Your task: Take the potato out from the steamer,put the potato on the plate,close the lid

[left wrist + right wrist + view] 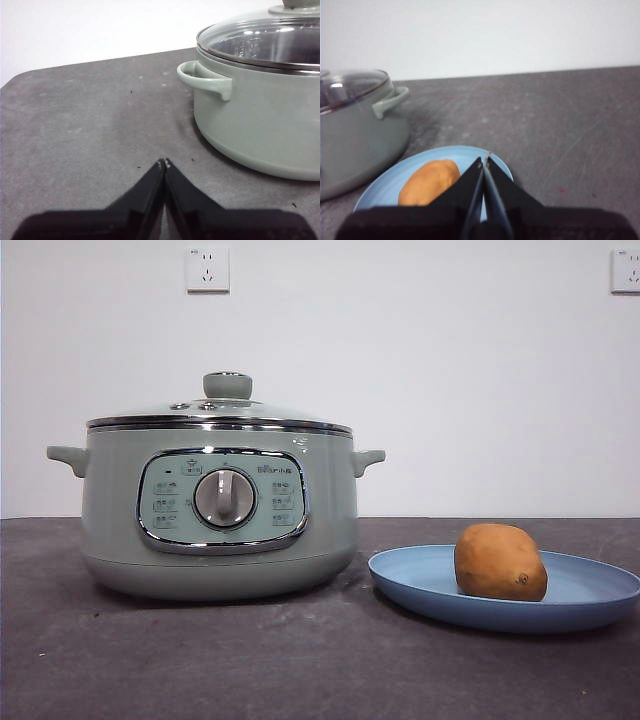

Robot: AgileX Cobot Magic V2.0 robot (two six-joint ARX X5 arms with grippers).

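The potato (500,561) rests on the plate (590,590), below the right gripper (484,161), jaws together. The lid (220,410) sits on the steamer (220,510), beside the left gripper (164,162), jaws together.

A clear glass lid (220,408) rimmed in shiny chrome is seen on the smooth steamer (215,510); the plate (590,590) is matt, the table (200,660) rough.

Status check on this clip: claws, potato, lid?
Left claw shut, empty, beside steamer. Right claw shut, empty, over plate. Potato on plate. Lid seated. Nothing in the way.
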